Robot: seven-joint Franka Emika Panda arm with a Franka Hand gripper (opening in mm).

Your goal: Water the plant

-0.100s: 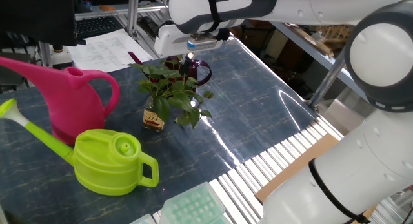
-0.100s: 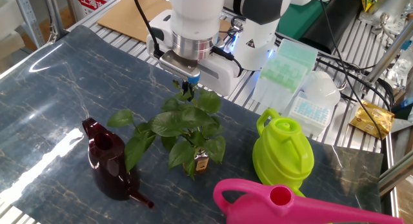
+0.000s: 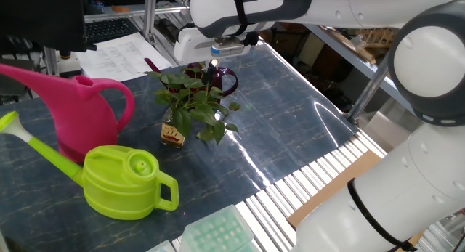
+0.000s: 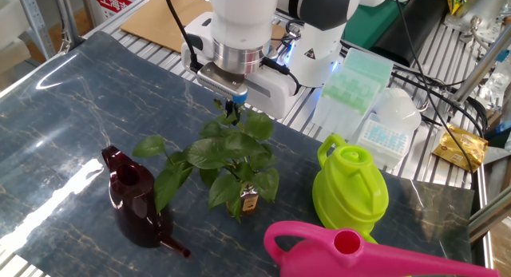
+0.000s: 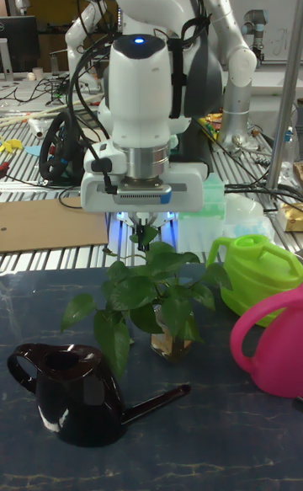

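Dark marbled counter (image 4: 56, 101), glossy with glare. Near its middle, the plant (image 4: 227, 153) — broad green leaves on thin stems, upright in a tiny clear bottle with a yellow-brown label. Same plant in the other fixed camera (image 3: 190, 99) and in the tall camera (image 5: 151, 289), leaves spreading wider than the bottle.

Directly above the top leaves, the end effector (image 4: 233, 109), pointing straight down from the white arm. Fingertips down among the highest leaves or just over them; cannot tell whether touching. Fingers close together, seemingly narrow — leaves hide the tips in the tall camera (image 5: 145, 234), so cannot tell for sure whether closed on anything. Blue glow under the hand.

Dark maroon watering can (image 4: 132, 199) upright on the counter, just left of the plant in that view, thin spout toward the near edge, apart from the end effector. In the tall camera (image 5: 71, 394), in front of the plant, spout to the right; in the remaining view (image 3: 218, 78), partly hidden behind the leaves.

Lime green watering can (image 4: 350, 189) right of the plant, well apart from it. Pink watering can (image 4: 375, 251) at the near right edge, only partly in frame. Beyond the counter, pale green tip boxes (image 4: 355, 77) on the metal frame.
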